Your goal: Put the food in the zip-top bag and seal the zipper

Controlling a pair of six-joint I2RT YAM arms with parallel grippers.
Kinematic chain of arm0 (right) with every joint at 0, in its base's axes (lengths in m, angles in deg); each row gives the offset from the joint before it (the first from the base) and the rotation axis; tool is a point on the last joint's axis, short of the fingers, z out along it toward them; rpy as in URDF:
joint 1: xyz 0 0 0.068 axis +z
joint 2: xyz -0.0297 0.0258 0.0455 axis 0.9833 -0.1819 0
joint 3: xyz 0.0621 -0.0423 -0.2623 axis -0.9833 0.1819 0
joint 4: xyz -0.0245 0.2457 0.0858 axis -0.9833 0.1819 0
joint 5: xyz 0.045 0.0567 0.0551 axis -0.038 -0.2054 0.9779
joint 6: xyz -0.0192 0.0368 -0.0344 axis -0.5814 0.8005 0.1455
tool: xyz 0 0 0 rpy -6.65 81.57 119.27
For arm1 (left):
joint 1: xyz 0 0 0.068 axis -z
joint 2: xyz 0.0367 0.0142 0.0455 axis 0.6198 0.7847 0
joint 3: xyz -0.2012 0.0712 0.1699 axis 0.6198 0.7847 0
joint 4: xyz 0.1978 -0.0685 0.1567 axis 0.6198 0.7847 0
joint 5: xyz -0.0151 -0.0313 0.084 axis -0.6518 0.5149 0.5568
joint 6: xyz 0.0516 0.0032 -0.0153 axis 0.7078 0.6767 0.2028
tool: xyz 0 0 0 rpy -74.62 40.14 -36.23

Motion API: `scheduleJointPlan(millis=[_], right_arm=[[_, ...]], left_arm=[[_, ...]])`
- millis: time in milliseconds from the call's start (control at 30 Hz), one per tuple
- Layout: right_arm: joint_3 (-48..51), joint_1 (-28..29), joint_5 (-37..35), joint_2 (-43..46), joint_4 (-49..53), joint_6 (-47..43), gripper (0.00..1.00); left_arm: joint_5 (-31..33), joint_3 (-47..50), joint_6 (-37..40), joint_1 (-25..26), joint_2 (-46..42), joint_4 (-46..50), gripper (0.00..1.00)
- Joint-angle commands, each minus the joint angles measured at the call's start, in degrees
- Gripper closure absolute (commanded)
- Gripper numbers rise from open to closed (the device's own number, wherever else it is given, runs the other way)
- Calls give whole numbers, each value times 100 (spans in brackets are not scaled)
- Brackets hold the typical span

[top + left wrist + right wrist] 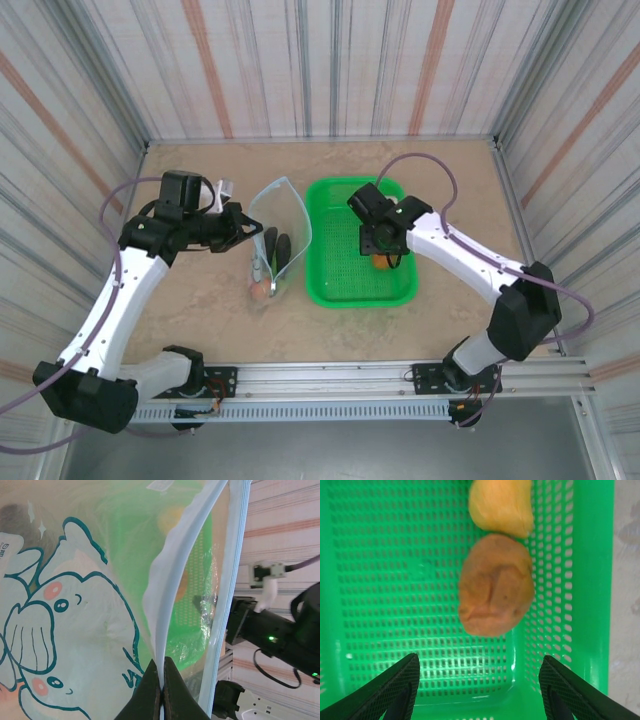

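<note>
Presently, at the left of the table, the left gripper (161, 680) is pressed together on the blue zipper strip (170, 575) of the clear bag (290, 215), pinching one lip so that the mouth stands open. Some food already lies inside the bag: dark and green pieces (277, 250) and an orange piece (259, 290) at the near end. Just right of the bag sits the green basket (312, 250), with an orange fruit (495, 592) and a yellow fruit (501, 505) touching each other beside one side wall. The right gripper (479, 662) hovers above them, fingers spread and holding nothing. Judgement: the step in hand is picking up the orange fruit. The gripper should descend centred on that fruit, clear of the basket wall and the yellow neighbour. It should then close across the narrower width and lift straight up before carrying the fruit left to the open mouth. The left pinch must not slacken meanwhile.
</note>
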Motion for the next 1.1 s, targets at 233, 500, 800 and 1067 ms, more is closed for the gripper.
scheduleJointPlan(millis=[233, 500, 800, 1067], right_arm=[[-63, -238, -278, -961, -156, 499, 31], [-345, -313, -335, -1735, -358, 329, 31], [-461, -355, -520, -1991, -503, 180, 42], [-68, -156, -372, -884, -493, 197, 46]], left_arm=[[-173, 13, 109, -60, 35, -80, 100], [-151, -34, 196, -62, -6, -28, 100], [-216, -6, 212, -50, -30, -79, 100], [-230, -15, 225, 36, -11, -57, 100]])
